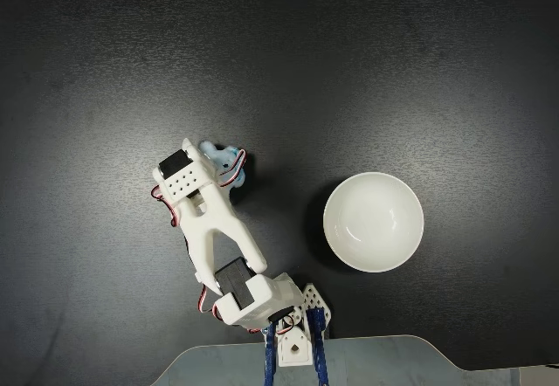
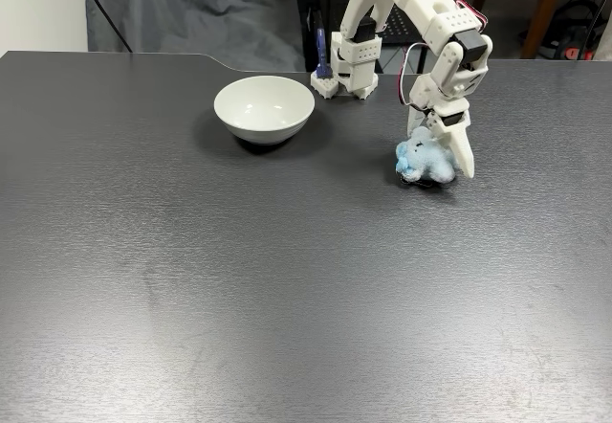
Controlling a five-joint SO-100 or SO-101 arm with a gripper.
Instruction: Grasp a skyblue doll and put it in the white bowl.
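- The gripper (image 2: 442, 160) is down at the dark table (image 2: 287, 279), and the skyblue doll (image 2: 424, 158) sits right at its fingers, pressed against the white finger that points down on the doll's right in this fixed view.
- From above, the arm hides most of the doll (image 1: 219, 155); pale blue fluff shows just past the wrist, on the far side from the arm's base (image 1: 293, 338).
- I cannot tell from either view whether the jaws are clamped on the doll or merely stand around it; the plush hides the gap.
- The white bowl (image 2: 264, 107) stands well apart from the gripper, to its left in the side view and to the right of the arm (image 1: 374, 221) in the view from above, and nothing lies in it.
- By my judgement the step in hand is the grasp itself. To do it well, the fingers should bite the doll's middle, not a loose tuft, since fluff can slip out on the lift.
- The lift should go straight up, high enough to pass the bowl's rim, before swinging sideways towards the bowl.
- The release should come over the bowl's middle, as a light plush may catch on the rim.
- No brand, label or writing can be read on the arm, the bowl or the doll.
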